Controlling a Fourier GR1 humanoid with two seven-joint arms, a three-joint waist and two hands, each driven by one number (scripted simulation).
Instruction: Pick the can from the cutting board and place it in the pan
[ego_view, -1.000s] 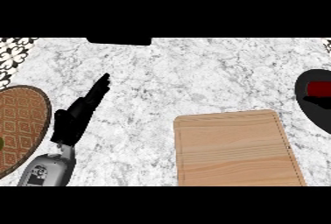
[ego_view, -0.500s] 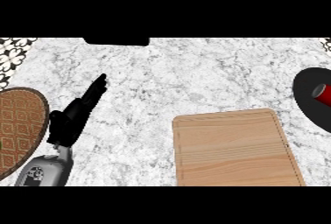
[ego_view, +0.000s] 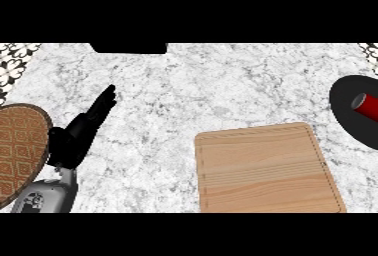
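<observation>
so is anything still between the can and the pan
No. The red can already lies inside the black pan at the right edge, so nothing separates them. The wooden cutting board is bare. Only the left hand shows, open over the counter at the left, away from both.

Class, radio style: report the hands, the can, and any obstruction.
Left hand open, resting at left; right hand out of view. Can lying in the pan. Cutting board bare, nothing in the way.

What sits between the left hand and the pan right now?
Head view: bare marble counter near the left hand, then the cutting board, before the pan.
</observation>
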